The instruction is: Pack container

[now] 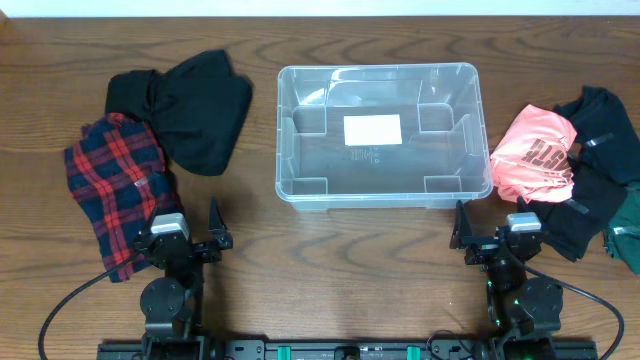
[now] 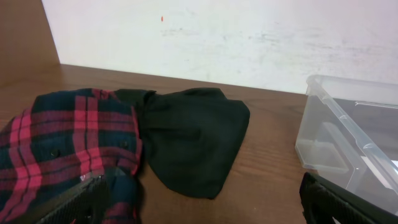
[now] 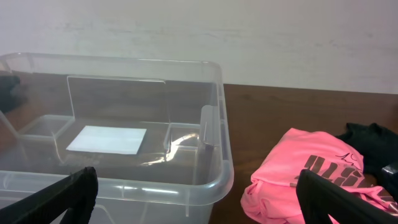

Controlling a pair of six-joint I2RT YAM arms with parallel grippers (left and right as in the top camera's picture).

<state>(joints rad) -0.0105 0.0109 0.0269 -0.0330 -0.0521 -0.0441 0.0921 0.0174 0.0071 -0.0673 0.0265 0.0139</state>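
Note:
The clear plastic container (image 1: 300,130) stands at the table's middle, with nothing in it but a white label (image 1: 372,129) on its base. It also shows in the right wrist view (image 3: 155,180) and at the right edge of the left wrist view (image 2: 348,143). My left gripper (image 1: 190,235) is open and empty near the front edge, beside a red plaid shirt (image 1: 115,185). My right gripper (image 1: 495,232) is open and empty, in front of the container's right corner and next to a pink shirt (image 1: 535,155).
A black garment (image 1: 190,105) lies left of the container, behind the plaid shirt, and shows in the left wrist view (image 2: 186,140). Black clothes (image 1: 600,150) and a dark green piece (image 1: 628,235) lie at the far right. The pink shirt shows in the right wrist view (image 3: 298,174).

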